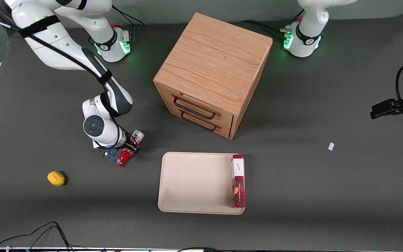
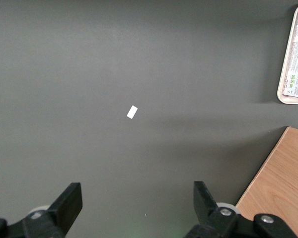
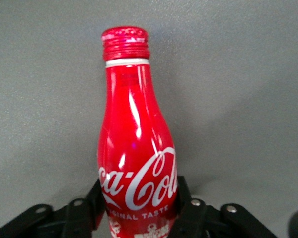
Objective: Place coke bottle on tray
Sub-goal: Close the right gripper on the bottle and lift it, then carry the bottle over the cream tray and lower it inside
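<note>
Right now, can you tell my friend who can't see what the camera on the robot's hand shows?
A red coke bottle with white script logo fills the right wrist view, held between the black fingers of the gripper, which is shut on its lower body. Its red cap points away from the gripper, with only plain grey table around it.

My hand (image 1: 128, 148), clamped on the coke bottle (image 1: 128, 147), has open worktop (image 1: 145, 182) to the tray (image 1: 194, 182); box (image 1: 238, 181) blocks the tray's parked-arm edge, cabinet (image 1: 212, 71) looms farther from the front camera.
</note>
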Available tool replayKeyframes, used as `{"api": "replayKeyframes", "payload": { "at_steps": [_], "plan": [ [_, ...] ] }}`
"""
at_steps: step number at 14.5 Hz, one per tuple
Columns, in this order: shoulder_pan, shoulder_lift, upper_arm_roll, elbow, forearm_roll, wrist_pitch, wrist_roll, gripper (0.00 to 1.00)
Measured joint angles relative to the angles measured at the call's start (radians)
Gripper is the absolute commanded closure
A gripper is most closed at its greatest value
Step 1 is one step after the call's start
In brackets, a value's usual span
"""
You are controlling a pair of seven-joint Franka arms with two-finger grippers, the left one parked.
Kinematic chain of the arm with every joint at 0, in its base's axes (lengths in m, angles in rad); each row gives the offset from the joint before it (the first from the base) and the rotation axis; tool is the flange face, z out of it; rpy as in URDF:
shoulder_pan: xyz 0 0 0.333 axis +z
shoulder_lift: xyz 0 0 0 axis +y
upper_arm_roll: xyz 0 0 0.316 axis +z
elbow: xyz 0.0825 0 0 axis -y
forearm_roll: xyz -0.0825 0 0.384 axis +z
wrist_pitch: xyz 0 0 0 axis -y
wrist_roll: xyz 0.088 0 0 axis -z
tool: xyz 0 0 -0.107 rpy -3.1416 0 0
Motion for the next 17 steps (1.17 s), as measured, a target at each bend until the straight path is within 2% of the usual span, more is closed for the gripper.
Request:
{"api": "replayKeyframes", "payload": {
  "at_steps": [2,4,8,11,14,17],
  "plan": [
    [0.0,-0.002,0.005,0.015,-0.004,-0.009,-0.001,1.0],
    [0.001,-0.018,0.008,0.062,-0.008,-0.083,-0.016,1.0],
    [0.001,-0.086,0.023,0.221,-0.01,-0.325,-0.146,1.0],
    [0.003,-0.089,0.064,0.405,-0.01,-0.513,-0.263,1.0],
    [0.019,-0.001,0.131,0.607,-0.009,-0.64,-0.33,1.0],
    [0.054,0.18,0.188,0.724,-0.009,-0.616,-0.332,1.0]
  ]
}}
